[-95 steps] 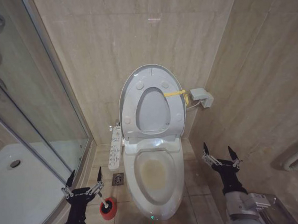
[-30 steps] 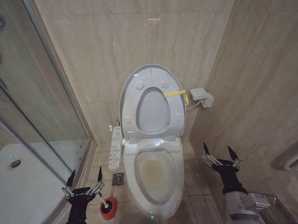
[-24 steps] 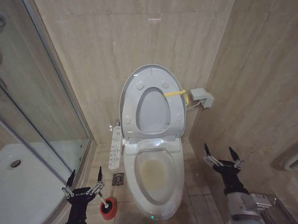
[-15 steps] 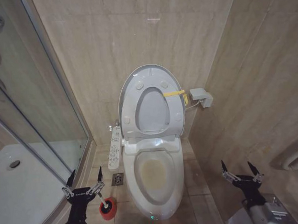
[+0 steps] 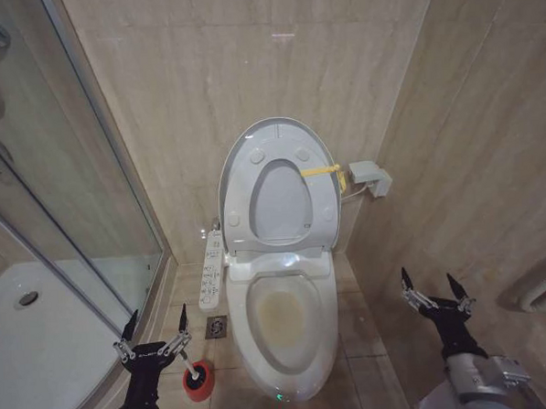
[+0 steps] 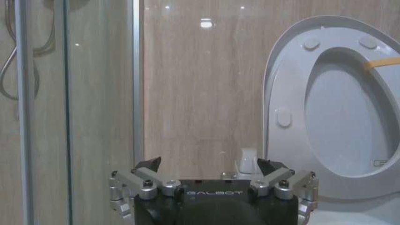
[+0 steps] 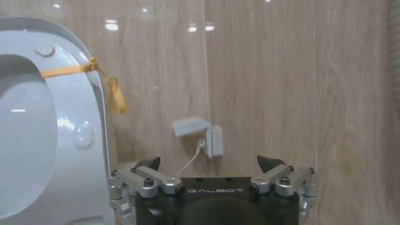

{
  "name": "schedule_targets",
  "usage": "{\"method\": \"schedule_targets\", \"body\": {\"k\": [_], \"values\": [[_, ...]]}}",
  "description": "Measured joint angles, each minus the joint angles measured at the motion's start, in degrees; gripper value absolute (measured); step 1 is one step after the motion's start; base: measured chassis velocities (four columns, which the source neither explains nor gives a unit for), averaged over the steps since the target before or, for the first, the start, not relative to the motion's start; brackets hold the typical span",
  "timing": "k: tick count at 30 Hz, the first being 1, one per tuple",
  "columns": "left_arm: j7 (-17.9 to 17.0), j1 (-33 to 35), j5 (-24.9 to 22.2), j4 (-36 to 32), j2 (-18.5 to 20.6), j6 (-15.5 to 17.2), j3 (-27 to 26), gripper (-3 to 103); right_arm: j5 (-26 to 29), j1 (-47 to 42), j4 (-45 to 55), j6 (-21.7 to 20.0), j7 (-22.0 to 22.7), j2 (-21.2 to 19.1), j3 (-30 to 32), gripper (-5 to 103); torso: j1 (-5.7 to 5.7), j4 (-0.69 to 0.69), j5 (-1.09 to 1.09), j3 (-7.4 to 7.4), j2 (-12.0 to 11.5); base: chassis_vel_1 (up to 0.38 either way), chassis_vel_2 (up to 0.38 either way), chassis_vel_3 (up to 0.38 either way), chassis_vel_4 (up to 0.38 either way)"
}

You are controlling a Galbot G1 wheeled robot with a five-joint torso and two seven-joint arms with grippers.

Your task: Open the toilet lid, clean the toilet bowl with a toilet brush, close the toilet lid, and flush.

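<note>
- Toilet lid [image 5: 276, 181] stands raised at frame centre, against the wall; the stained toilet bowl [image 5: 281, 316] lies open below it.
- Toilet brush [image 5: 192, 369] sits in its red holder, lower left.
- Left claw [image 5: 153, 332] hovers beside it, spread wide, empty.
- Right claw [image 5: 435, 292], lower right, spread wide, empty.

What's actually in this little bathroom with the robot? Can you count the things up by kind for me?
Toilet parts: 2 (raised toilet lid, stained toilet bowl)
Cleaning tools: 1 (toilet brush in its red holder)
Robot grippers: 2 (left gripper, right gripper, both open, empty)
Wall and floor fittings: 3 (control panel, wall socket, floor drain)
Total: 8
</note>
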Motion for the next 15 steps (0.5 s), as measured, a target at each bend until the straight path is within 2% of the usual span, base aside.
{"method": "schedule_targets", "body": {"k": [5, 11, 15], "values": [[0.0, 0.0, 0.0, 0.0, 0.0, 0.0, 0.0, 100, -0.9, 0.4, -0.8, 0.9, -0.6, -0.1, 0.2, 100, 0.0, -0.01, 0.01, 0.0, 0.0, 0.0, 0.0, 0.0, 0.0], [0.0, 0.0, 0.0, 0.0, 0.0, 0.0, 0.0, 100, 0.5, 1.9, -2.0, 3.4, -2.7, -0.1, 0.0, 100, 0.0, 0.0, 0.01, 0.0, 0.0, 0.0, 0.0, 0.0, 0.0], [0.0, 0.0, 0.0, 0.0, 0.0, 0.0, 0.0, 100, 0.7, 2.1, -2.4, 3.7, -3.5, -0.2, -0.1, 100, -0.01, -0.01, 0.01, 0.0, 0.0, 0.0, 0.0, 0.0, 0.0]]}}
